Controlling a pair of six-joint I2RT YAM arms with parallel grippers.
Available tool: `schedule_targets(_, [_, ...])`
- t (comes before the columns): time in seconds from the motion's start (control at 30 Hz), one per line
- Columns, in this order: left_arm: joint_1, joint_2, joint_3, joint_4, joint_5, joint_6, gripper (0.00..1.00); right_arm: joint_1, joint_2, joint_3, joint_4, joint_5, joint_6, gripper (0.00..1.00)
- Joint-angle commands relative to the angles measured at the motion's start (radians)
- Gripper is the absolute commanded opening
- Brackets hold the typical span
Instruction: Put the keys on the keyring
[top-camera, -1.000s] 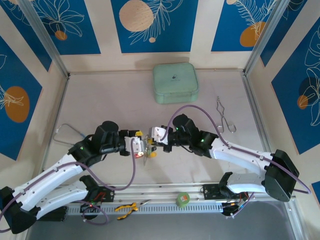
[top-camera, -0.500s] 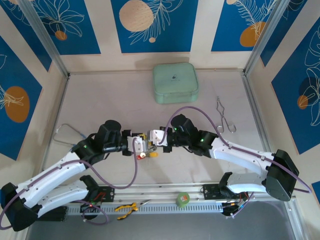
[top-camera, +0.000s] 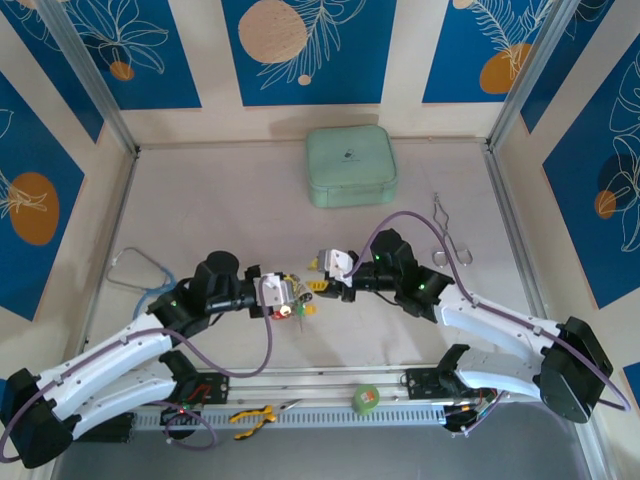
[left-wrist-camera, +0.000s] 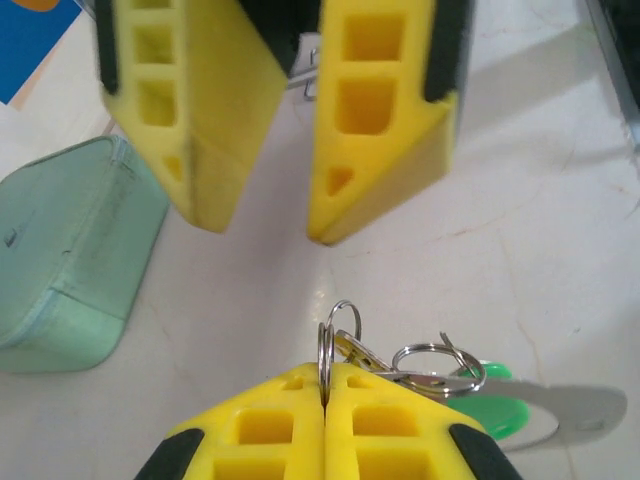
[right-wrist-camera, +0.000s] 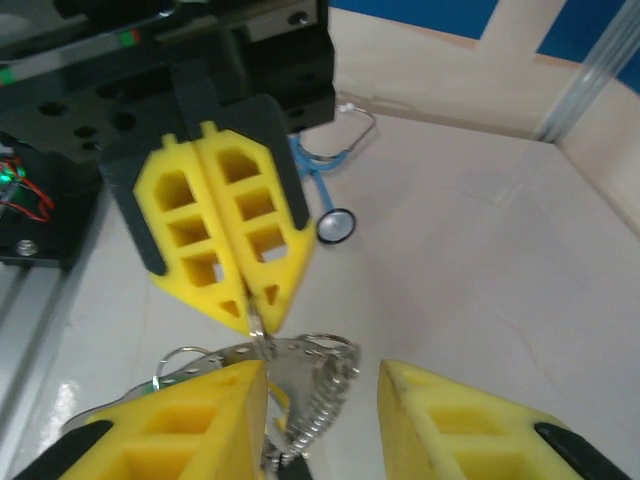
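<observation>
One green-headed metal key (left-wrist-camera: 495, 412) trails from the small silvery split ring (left-wrist-camera: 326, 340) pinched in the left gripper's (left-wrist-camera: 325, 378) closed jaws, while the right gripper's (right-wrist-camera: 320, 375) jaws stand open just short of the silvery chain-like keyring (right-wrist-camera: 318, 408), so threading seems midway, with other keys likely left to add.

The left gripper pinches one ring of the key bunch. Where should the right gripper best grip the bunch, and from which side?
Probably the chain-like strand hanging below the ring pinched by the left gripper. It hangs free beyond the open fingers of the right gripper, so close in head-on, opposite the left gripper, not on the flat green tag.
</observation>
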Motion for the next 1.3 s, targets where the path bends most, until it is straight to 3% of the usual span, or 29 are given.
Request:
schedule_targets(0.0, [0.003, -0.031, -0.044, 0.207, 0.074, -0.154, 0.0, 0.002, 0.003, -0.02, 0.082, -0.07, 0.052, 0.33])
schedule_targets(0.37, [0.005, -0.068, -0.13, 0.346, 0.099, -0.33, 0.0, 0.008, 0.033, -0.005, 0.051, -0.082, 0.029, 0.32])
schedule_targets(0.6, [0.004, -0.088, -0.161, 0.38, 0.141, -0.36, 0.0, 0.009, 0.045, 0.002, 0.073, -0.097, 0.04, 0.23])
schedule_targets(0.87, [0.005, -0.083, -0.18, 0.443, 0.164, -0.388, 0.0, 0.015, 0.064, 0.019, 0.051, -0.14, 0.03, 0.2])
schedule_targets(1.0, [0.004, -0.08, -0.187, 0.462, 0.164, -0.396, 0.0, 0.011, 0.062, 0.027, 0.046, -0.153, 0.023, 0.0])
schedule_targets(1.07, [0.005, -0.082, -0.186, 0.452, 0.144, -0.391, 0.0, 0.012, 0.06, 0.038, 0.028, -0.158, 0.014, 0.0])
schedule_targets(1.13, [0.004, -0.094, -0.171, 0.397, 0.094, -0.374, 0.26, 0.012, 0.056, 0.05, -0.003, -0.145, -0.005, 0.0])
schedule_targets(1.17, [0.005, -0.103, -0.157, 0.349, 0.072, -0.356, 0.35, 0.013, 0.053, 0.06, -0.027, -0.128, -0.02, 0.0])
schedule_targets(1.27, [0.006, -0.117, -0.088, 0.16, 0.011, -0.275, 0.38, 0.021, 0.054, 0.103, -0.138, -0.072, -0.086, 0.0])
